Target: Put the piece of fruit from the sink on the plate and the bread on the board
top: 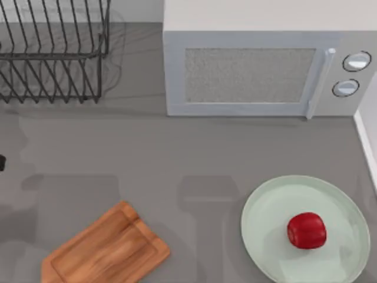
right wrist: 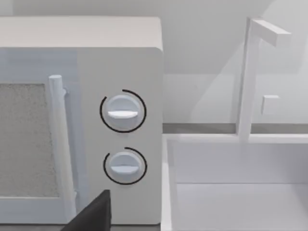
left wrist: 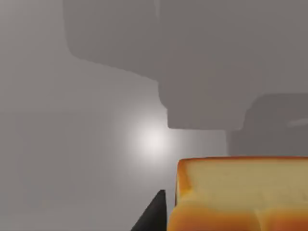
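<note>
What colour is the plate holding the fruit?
Pale mint green; the plate shows best in the top view.

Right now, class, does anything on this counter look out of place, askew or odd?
Nothing is spilled or damaged. The red fruit sits on the mint-green plate. The cutting board lies askew and bare; the bread is not on it.

Left gripper finger: a matte black, wedge-shaped finger [left wrist: 153, 215] tapering to a narrow point, smooth, without markings.
Right gripper finger: a matte black, flat-sided angular finger [right wrist: 94, 215] with a slanted edge, plain surface.
</note>
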